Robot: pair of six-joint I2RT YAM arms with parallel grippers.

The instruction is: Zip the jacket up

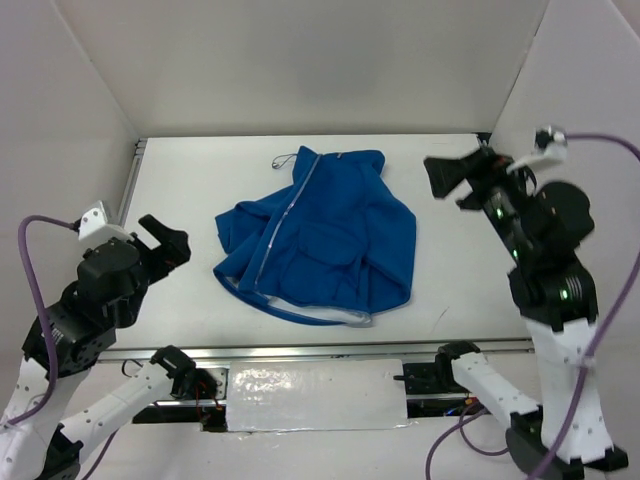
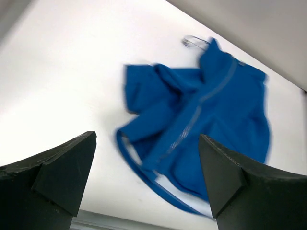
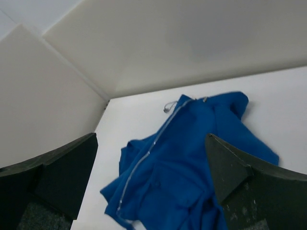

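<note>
The royal-blue fleece jacket (image 1: 320, 240) lies crumpled in the middle of the white table, collar toward the back. Its silver-grey zipper (image 1: 285, 220) runs from the collar down to the front hem. The jacket also shows in the left wrist view (image 2: 201, 120) and in the right wrist view (image 3: 187, 158). My left gripper (image 1: 165, 238) is open and empty, raised to the left of the jacket. My right gripper (image 1: 455, 178) is open and empty, raised to the right of the collar end. Neither gripper touches the jacket.
White walls (image 1: 320, 60) enclose the table at the back and both sides. A metal rail (image 1: 330, 347) runs along the near edge. A small grey cord loop (image 1: 283, 160) lies by the collar.
</note>
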